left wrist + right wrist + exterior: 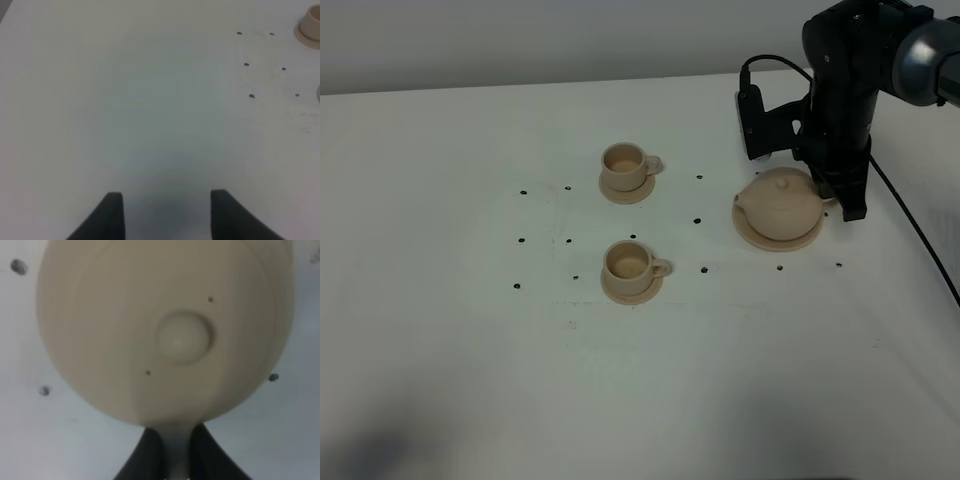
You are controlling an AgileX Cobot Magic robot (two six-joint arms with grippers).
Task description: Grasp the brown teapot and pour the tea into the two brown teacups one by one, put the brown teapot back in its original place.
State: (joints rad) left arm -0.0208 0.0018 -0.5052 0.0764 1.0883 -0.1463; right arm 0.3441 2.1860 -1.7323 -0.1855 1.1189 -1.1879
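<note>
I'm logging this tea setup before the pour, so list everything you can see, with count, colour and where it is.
teapot: one, pale tan, lidded, on the large saucer at right
large saucer: one, pale tan, under the teapot
teacups: two, pale tan, left of the teapot, one farther, one nearer
cup saucers: two, pale tan, one under each teacup
dot marks: several, black, scattered on the table
table: one, white
right gripper: one, black, shut on the teapot's handle
left gripper: one, black, open over bare table
</note>
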